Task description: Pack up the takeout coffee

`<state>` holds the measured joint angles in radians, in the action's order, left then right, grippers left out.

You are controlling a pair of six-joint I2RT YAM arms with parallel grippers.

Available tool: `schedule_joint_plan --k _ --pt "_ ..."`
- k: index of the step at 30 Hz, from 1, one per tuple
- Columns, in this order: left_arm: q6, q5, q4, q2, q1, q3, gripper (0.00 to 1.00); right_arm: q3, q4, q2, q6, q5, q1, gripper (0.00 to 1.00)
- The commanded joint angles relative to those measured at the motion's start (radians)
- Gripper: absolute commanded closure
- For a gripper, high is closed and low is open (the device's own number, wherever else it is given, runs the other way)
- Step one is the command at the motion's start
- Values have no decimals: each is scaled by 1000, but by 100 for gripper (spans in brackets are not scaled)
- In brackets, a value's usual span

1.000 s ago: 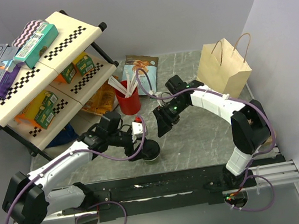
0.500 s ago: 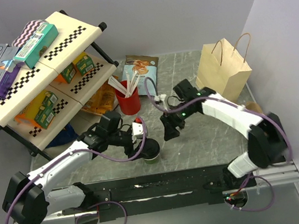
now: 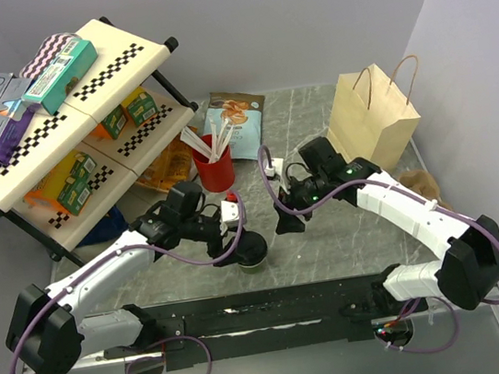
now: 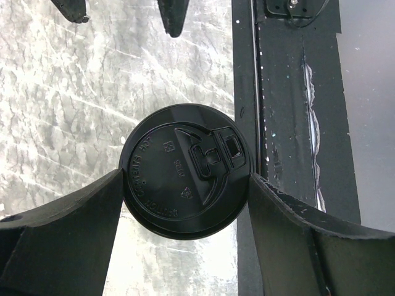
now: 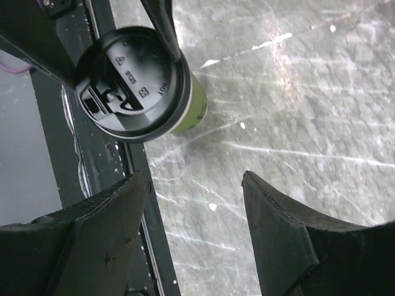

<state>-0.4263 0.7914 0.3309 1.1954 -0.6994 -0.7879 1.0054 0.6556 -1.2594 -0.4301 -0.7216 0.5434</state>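
Observation:
The takeout coffee [image 3: 249,253] is a green paper cup with a black lid, upright at the table's near edge by the black rail. My left gripper [image 3: 242,247] is shut on it; in the left wrist view the lid [image 4: 185,166] sits between both fingers [image 4: 74,228], which touch its sides. My right gripper [image 3: 289,220] is open and empty, just right of the cup and apart from it. In the right wrist view the cup [image 5: 133,80] is at the upper left, beyond the open right gripper [image 5: 194,191].
A brown paper bag [image 3: 375,118] stands open at the back right. A red cup with white stirrers [image 3: 214,169] stands behind the coffee. A snack packet [image 3: 235,117] lies at the back. A checkered shelf rack [image 3: 56,130] with boxes fills the left.
My right arm has turned and its gripper has risen a little, no closer to the coffee cup. My left gripper and the cup have stayed in place.

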Motion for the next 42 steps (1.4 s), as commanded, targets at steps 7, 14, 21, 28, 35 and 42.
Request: schedule_joint_plan --k 7,14,21,28,35,42 --pt "-61 -9 28 -14 6 -20 37 -27 -93 8 65 -4 49 29" --pt "-52 -12 5 -14 6 -22 36 -25 -90 9 68 5 56 29" --pt "-45 28 22 -33 6 -48 37 -30 -88 17 70 7 55 29" --pt "-112 19 31 -63 0 -20 36 -31 -93 11 76 10 55 29" --pt "-129 -11 37 -60 -23 -11 34 -33 -100 9 80 7 56 29" --pt "-176 -38 62 -51 -54 -10 34 -33 -103 5 82 4 55 29"
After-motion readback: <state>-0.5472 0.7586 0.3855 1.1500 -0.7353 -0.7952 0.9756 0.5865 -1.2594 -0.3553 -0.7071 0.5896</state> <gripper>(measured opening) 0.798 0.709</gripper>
